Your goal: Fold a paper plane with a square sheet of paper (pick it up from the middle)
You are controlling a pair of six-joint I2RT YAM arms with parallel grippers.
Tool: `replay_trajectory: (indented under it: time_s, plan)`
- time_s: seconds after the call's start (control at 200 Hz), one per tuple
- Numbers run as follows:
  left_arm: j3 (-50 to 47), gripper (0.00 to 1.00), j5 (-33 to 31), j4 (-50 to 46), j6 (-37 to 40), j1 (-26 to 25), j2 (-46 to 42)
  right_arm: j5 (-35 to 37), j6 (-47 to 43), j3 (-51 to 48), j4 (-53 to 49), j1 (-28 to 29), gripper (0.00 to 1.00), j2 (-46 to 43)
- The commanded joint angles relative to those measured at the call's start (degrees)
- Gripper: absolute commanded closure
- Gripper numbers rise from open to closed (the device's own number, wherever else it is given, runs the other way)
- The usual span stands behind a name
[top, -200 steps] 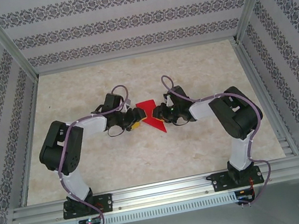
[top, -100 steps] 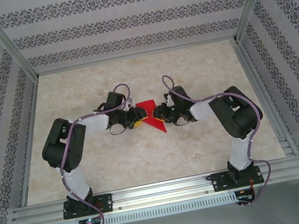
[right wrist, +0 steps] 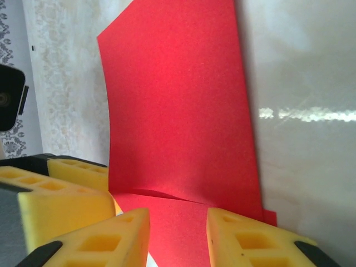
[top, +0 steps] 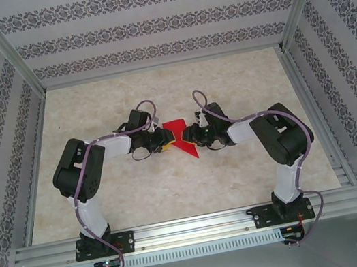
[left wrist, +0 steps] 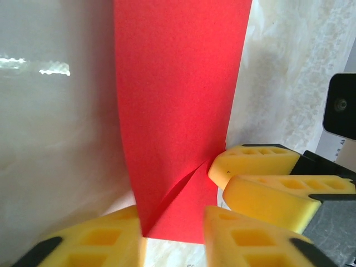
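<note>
Mid-table, between the two claws: red paper (top: 180,135), partly folded.
Seen from above, the paper is over the middle of the marbled table (top: 141,195), broad at its far end and tapering to a point at its near end. A crease with a slightly lifted flap shows by the claw tips. The left claw (left wrist: 172,222) reaches in from the left, its yellow foam fingers part open with the paper's end in the gap; whether it grips, I cannot tell. The right claw (right wrist: 179,219) faces it from the right, also part open astride the paper's edge; its hold is unclear too. The tips of both claws sit just beside each other.
</note>
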Motion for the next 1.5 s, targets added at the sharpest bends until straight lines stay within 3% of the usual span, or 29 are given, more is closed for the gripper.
replay_trajectory:
  time_s: [0.0,0.235,0.42,0.584,0.664,0.839,0.969,1.139,1.494]
  plan:
    - [1.2,0.74,-1.0,1.7,-0.8,-0.8,0.7,4.6,-6.7,-0.9,-2.5,-0.3,0.66,0.4]
    - [0.1,0.93,-1.3,3.3,-2.8,-1.1,-0.4,7.5,-14.2,-0.4,-2.2,0.3,0.56,-3.7]
    - [0.1,0.96,-1.9,3.3,-4.2,-1.4,-1.9,14.4,-25.2,-1.4,-3.7,3.0,0.46,-11.2]
    - [0.8,0.97,-2.5,2.2,-4.8,-1.7,-2.9,31.4,-37.6,-4.1,-5.5,9.7,0.49,-17.6]
    - [1.3,0.96,-2.7,1.5,-4.8,-1.8,-3.0,36.0,-42.6,-5.9,-4.4,11.7,0.51,-18.4]
    - [2.1,0.96,-2.7,0.1,-4.6,-1.8,-3.0,36.5,-49.8,-7.8,-3.1,12.9,0.49,-17.4]
    - [2.9,0.96,-2.7,-0.8,-4.5,-1.8,-2.9,38.1,-58.5,-11.6,4.5,17.4,0.47,-16.4]
    - [3.3,0.96,-2.9,-1.8,-4.3,-1.8,-3.0,40.0,-60.3,-10.9,7.1,18.5,0.49,-12.9]
    - [3.5,0.96,-2.9,-3.0,-4.0,-1.8,-3.4,44.2,-61.8,-10.1,13.6,19.1,0.62,-8.1]
